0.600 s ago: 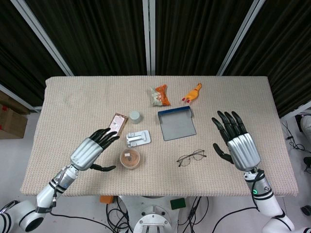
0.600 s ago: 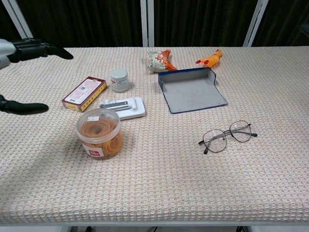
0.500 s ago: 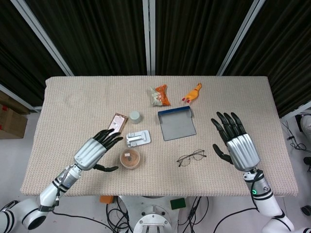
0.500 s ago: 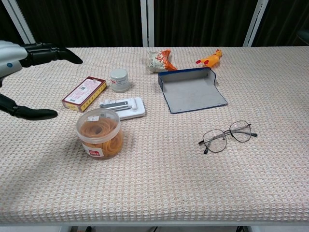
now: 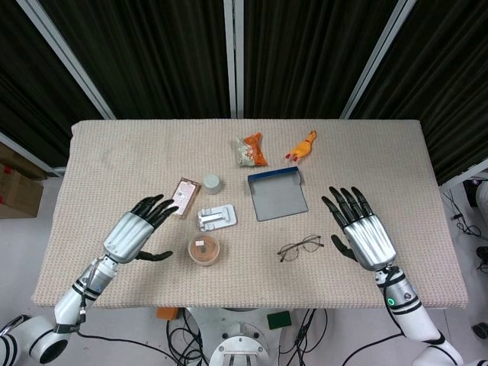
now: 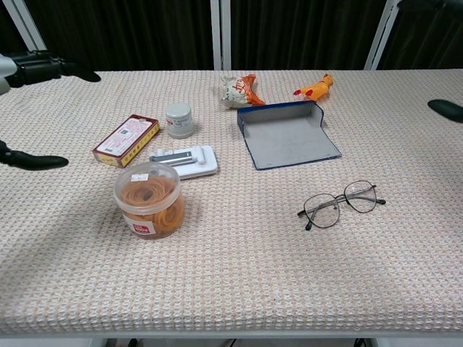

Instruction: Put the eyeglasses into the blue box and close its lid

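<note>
Thin-framed eyeglasses (image 5: 300, 247) (image 6: 340, 203) lie folded on the woven table cover, in front of the blue box. The blue box (image 5: 277, 194) (image 6: 288, 134) lies open and flat, grey inside, with its blue rim at the far side. My right hand (image 5: 360, 231) hovers open to the right of the glasses, fingers spread, holding nothing; the chest view shows only a dark fingertip (image 6: 445, 108) of it at the right edge. My left hand (image 5: 137, 231) hovers open at the left, near the round tub; its fingertips (image 6: 43, 66) show at the chest view's left edge.
A clear tub of rubber bands (image 5: 204, 249) (image 6: 149, 199) stands left of centre. Behind it lie a white stapler-like item (image 5: 216, 218) (image 6: 184, 160), a red-and-tan flat packet (image 5: 184, 195) (image 6: 126, 139) and a small white jar (image 5: 211, 183) (image 6: 179, 119). A snack bag (image 5: 251, 149) and a rubber chicken toy (image 5: 302, 145) lie at the back.
My left hand has drawn back to the left, away from the tub. My right hand has come down a little and turned slightly, and a fingertip now shows in the chest view.
</note>
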